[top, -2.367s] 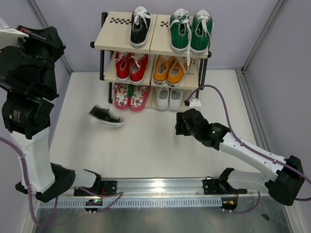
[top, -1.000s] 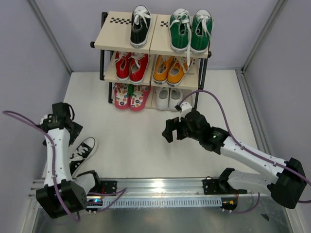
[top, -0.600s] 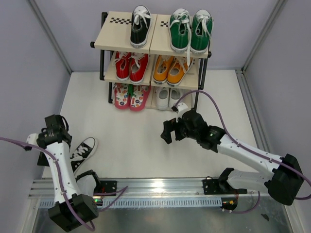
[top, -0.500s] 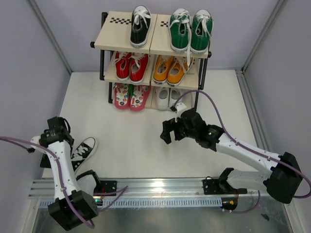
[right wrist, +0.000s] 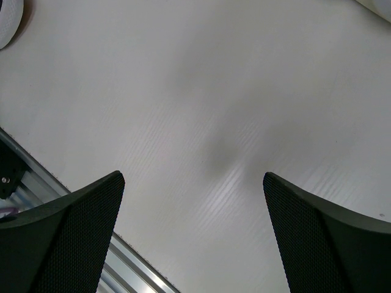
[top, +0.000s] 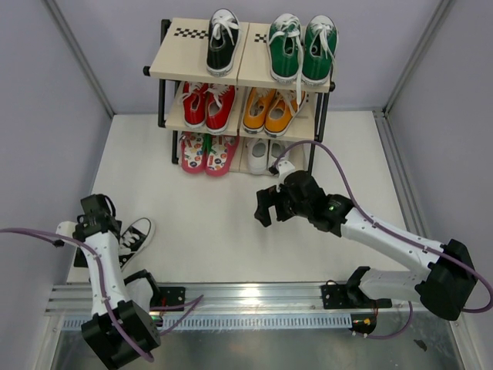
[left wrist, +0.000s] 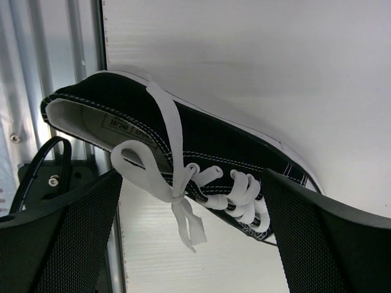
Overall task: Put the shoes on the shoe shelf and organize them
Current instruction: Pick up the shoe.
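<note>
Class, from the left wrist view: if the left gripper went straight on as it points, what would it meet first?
Probably the black sneaker on the table, framed between the left gripper's open fingers; how far is unclear.

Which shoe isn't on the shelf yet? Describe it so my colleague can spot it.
Look at the white table's near-left corner, beside the left arm. A lone black sneaker with white laces lies there; every other shoe sits on the shelf.
</note>
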`<state>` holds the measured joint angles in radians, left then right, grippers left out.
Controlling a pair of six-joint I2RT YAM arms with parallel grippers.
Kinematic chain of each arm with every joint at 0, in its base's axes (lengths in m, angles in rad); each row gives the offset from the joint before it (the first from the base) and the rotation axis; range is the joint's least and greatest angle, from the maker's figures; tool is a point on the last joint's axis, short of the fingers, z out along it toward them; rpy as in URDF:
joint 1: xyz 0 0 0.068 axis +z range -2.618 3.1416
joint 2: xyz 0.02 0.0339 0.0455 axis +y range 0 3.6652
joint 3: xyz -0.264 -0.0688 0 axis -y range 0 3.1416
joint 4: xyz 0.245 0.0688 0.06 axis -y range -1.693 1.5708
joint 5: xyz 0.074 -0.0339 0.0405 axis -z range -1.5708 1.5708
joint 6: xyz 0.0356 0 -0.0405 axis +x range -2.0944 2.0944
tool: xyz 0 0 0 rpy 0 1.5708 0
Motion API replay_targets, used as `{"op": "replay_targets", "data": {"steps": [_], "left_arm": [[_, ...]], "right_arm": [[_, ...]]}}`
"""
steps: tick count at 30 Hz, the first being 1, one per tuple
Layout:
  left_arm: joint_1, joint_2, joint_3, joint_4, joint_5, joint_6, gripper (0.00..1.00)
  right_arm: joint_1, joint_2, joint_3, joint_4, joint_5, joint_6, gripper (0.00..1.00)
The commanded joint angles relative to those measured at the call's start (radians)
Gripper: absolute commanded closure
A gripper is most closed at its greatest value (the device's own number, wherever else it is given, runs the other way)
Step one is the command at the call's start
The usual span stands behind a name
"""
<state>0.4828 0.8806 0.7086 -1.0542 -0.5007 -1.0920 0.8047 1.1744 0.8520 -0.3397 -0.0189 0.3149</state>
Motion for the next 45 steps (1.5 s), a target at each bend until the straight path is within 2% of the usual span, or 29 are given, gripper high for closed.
{"op": "replay_targets", "data": {"steps": [1, 10, 17, 24, 26, 27, 29, 30, 32, 34, 40, 45], "left_arm": [[0.011, -0.032, -0.038, 0.152, -0.004, 0.007, 0.03], [0.011, -0.022, -0.089, 0.232, -0.027, 0.075, 0.09], [0.011, 0.009, -0.149, 0.267, 0.016, 0.061, 0.11], [0.011, 0.012, -0.199, 0.361, 0.082, 0.066, 0.2], [0.011, 0.026, -0.212, 0.394, 0.12, 0.07, 0.26], [0.011, 0.031, -0.225, 0.405, 0.132, 0.075, 0.33], [0.011, 0.038, -0.238, 0.44, 0.163, 0.081, 0.4], [0.01, 0.037, -0.248, 0.453, 0.171, 0.086, 0.51], [0.01, 0.026, -0.253, 0.483, 0.201, 0.101, 0.66], [0.011, 0.018, -0.239, 0.487, 0.221, 0.11, 0.98], [0.01, -0.04, -0.138, 0.401, 0.318, 0.127, 1.0], [0.011, -0.074, 0.043, 0.286, 0.393, 0.037, 1.0]], "right_arm": [[0.001, 0.008, 0.061, -0.021, 0.048, 0.007, 0.01], [0.001, 0.019, 0.073, -0.035, 0.059, 0.033, 0.01], [-0.001, 0.027, 0.082, -0.047, 0.069, 0.033, 0.0], [-0.001, 0.022, 0.085, -0.062, 0.085, 0.036, 0.01], [-0.001, 0.022, 0.085, -0.067, 0.091, 0.038, 0.01], [-0.001, 0.022, 0.085, -0.067, 0.092, 0.038, 0.0], [-0.001, 0.022, 0.088, -0.07, 0.099, 0.038, 0.0], [-0.001, 0.022, 0.088, -0.07, 0.099, 0.039, 0.0], [-0.001, 0.024, 0.093, -0.076, 0.102, 0.039, 0.0], [-0.001, 0.025, 0.091, -0.076, 0.103, 0.043, 0.01], [-0.001, 0.036, 0.093, -0.073, 0.111, 0.052, 0.01], [-0.001, 0.057, 0.107, -0.071, 0.135, 0.064, 0.01]]}}
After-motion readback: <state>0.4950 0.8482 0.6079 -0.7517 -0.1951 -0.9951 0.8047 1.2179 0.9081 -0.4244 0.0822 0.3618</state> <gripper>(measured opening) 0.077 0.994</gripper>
